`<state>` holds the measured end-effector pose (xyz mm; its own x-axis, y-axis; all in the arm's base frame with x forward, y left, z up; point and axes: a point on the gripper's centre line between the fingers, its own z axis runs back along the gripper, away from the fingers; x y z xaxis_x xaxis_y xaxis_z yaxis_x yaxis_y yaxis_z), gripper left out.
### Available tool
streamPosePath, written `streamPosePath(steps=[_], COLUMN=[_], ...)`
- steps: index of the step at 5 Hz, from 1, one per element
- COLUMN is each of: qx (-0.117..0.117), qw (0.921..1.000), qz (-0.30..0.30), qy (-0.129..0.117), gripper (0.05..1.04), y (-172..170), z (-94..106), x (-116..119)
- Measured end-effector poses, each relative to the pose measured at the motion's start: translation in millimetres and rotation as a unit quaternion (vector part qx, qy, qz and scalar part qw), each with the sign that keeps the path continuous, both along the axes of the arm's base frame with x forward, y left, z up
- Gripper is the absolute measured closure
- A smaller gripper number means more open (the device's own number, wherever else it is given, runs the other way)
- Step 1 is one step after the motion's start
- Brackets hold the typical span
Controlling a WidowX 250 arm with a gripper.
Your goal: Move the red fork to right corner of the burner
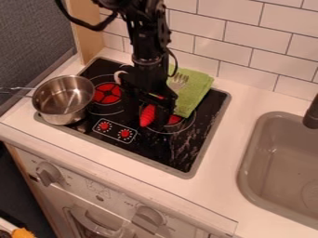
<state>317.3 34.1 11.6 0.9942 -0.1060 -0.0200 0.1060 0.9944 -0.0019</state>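
The black gripper [156,106] hangs low over the middle of the stove, at the right front burner [175,120]. A red handle [147,115] shows at its lower left, slanting over the dark stove top. Metal fork tines [179,80] lie against the green cloth [195,87], up and right of the gripper. The handle and tines line up like one red fork, but the gripper hides the part between them. Whether the gripper holds the fork is not clear.
A metal pot [63,100] stands on the stove's left side, its handle pointing left. The left burner [107,93] lies right of the pot. A tiled wall [251,58] rises behind the counter, and a grey sink [282,162] is at the right.
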Motion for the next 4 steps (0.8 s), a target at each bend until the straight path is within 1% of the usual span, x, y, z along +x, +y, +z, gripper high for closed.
streamPosePath(steps=[1,2,3,4], qx=[0.001,0.004,0.01,0.016], qw=[1.0,1.0,1.0,0.9999], qz=[0.003,0.007,0.001,-0.002], qy=[-0.001,0.0,0.002,-0.005], gripper=[0.147,0.434,0.665,0.675], y=[-0.4,0.8,-1.5,-7.6], z=[-2.5,-2.7,-2.7,7.1], x=[2.2,4.0,3.5,1.8])
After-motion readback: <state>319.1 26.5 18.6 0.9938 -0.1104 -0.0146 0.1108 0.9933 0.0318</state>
